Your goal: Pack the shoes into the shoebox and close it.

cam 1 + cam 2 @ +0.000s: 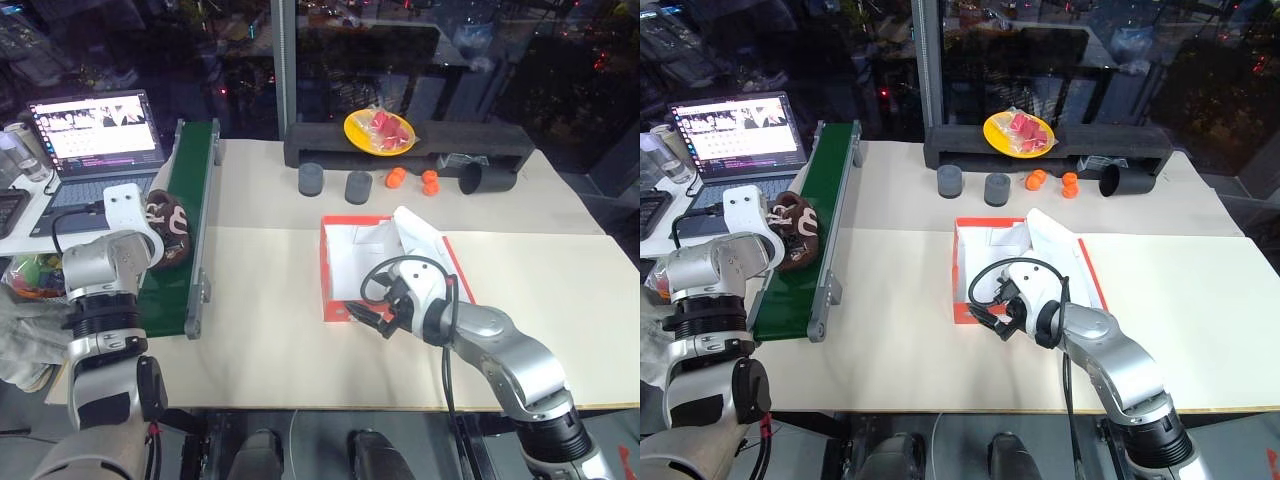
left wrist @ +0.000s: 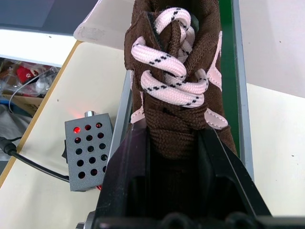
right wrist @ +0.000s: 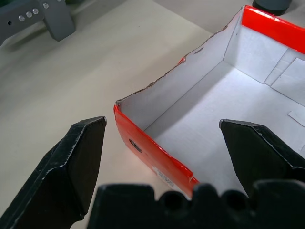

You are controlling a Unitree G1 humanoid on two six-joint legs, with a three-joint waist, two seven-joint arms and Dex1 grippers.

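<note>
A dark brown shoe (image 1: 174, 226) with pinkish-white laces (image 2: 167, 78) lies on the green conveyor belt (image 1: 196, 190) at the left. My left gripper (image 2: 174, 138) is shut on the shoe, its black fingers (image 2: 126, 157) pressing both sides of the toe end. The red-orange shoebox (image 1: 325, 270) stands open in the middle of the table, white inside, with white paper standing up in it on the far right side. My right gripper (image 1: 372, 318) hangs open at the box's near left corner (image 3: 143, 148), one finger outside the wall and one over the inside.
A laptop (image 1: 95, 130) sits at the far left behind the belt. A grey control box (image 2: 88, 152) stands beside the belt. At the back are a long black foam tray (image 1: 330, 140) with a yellow plate (image 1: 380, 132), two grey cylinders (image 1: 311, 178), orange pieces (image 1: 397, 178) and a black cup (image 1: 485, 178).
</note>
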